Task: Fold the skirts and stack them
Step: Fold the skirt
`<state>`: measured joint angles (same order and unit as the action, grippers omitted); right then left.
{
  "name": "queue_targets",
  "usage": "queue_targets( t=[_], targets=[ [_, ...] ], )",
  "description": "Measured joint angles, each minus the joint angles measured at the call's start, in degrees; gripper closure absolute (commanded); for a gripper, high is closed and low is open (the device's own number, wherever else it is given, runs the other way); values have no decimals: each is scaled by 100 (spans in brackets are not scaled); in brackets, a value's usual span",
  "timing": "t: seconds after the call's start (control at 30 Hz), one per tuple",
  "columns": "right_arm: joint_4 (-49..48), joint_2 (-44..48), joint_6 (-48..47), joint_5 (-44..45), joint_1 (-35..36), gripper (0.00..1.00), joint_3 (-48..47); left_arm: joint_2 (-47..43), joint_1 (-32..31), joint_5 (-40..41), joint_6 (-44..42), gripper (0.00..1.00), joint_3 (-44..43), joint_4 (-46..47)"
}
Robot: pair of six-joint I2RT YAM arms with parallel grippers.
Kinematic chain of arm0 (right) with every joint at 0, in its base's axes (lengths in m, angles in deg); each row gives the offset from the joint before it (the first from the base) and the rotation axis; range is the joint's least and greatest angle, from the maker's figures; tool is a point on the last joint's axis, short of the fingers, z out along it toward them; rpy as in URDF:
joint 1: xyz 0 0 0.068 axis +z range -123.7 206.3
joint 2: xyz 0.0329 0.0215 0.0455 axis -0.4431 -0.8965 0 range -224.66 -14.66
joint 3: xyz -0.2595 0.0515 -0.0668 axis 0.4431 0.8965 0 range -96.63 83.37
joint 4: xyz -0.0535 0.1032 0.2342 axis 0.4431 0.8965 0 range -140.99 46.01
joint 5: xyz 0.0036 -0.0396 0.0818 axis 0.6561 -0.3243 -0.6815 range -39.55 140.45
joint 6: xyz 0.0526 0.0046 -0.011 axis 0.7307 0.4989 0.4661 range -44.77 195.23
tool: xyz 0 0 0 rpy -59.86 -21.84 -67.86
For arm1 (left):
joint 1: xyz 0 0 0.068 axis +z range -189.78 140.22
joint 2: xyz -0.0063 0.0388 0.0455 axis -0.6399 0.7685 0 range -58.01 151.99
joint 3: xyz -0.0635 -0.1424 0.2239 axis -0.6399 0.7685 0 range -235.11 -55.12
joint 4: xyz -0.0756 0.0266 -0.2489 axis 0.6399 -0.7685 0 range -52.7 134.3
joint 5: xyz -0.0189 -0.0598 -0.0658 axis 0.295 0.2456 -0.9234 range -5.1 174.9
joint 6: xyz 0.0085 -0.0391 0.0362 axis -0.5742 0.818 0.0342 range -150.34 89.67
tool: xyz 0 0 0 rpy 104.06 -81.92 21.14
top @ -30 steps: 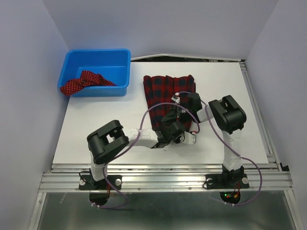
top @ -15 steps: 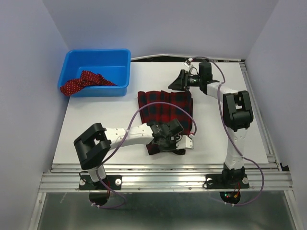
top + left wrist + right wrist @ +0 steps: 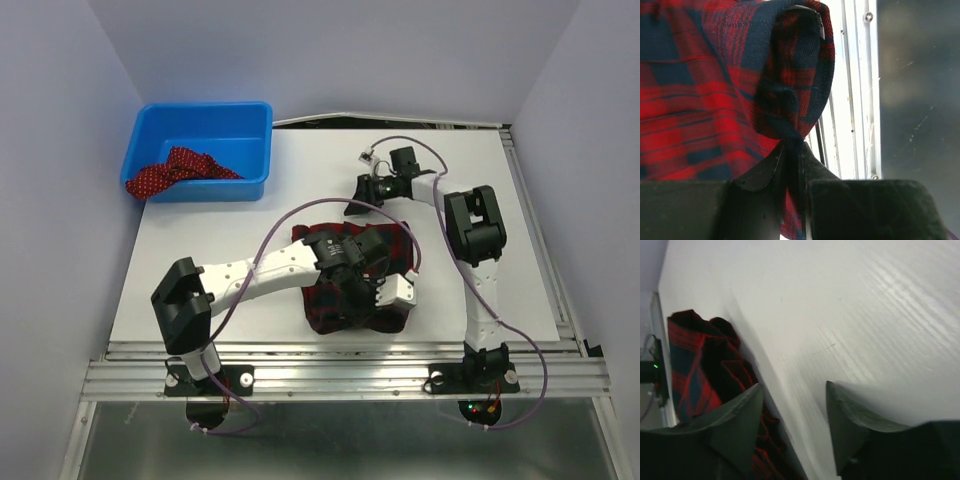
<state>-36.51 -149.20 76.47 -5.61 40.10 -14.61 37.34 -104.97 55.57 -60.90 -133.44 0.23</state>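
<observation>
Left pincer [image 3: 792,150] was clamped on a fold of the tartan skirt [image 3: 695,100]; right pincer [image 3: 793,385] (spread apart, empty) hovered beside that skirt.

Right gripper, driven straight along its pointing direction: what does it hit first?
Likely the bare table, straight ahead of the open right gripper. The plaid skirt lies just to one side; depth unclear, so a graze is possible.

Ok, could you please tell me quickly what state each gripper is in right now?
Left gripper: closed, pinching a fold of the tartan skirt.
Right gripper: open, holding nothing, above the white table.
</observation>
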Motion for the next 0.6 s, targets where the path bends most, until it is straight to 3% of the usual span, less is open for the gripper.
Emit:
queue_targets(
  t=[0.13, 0.4, 0.6],
  targets=[
    [72, 232, -374, -267, 304, 62, 625, 24, 164, -48, -68, 100, -505, -358],
    [221, 595, -575, -844, 662, 64, 1502, 861, 1132, -17, -577, 99, -2063, -1001],
    [197, 710, -568, -962, 761, 64, 1733, 1816, 1368, -94, -1102, 99, -3036, -1578]
  ],
)
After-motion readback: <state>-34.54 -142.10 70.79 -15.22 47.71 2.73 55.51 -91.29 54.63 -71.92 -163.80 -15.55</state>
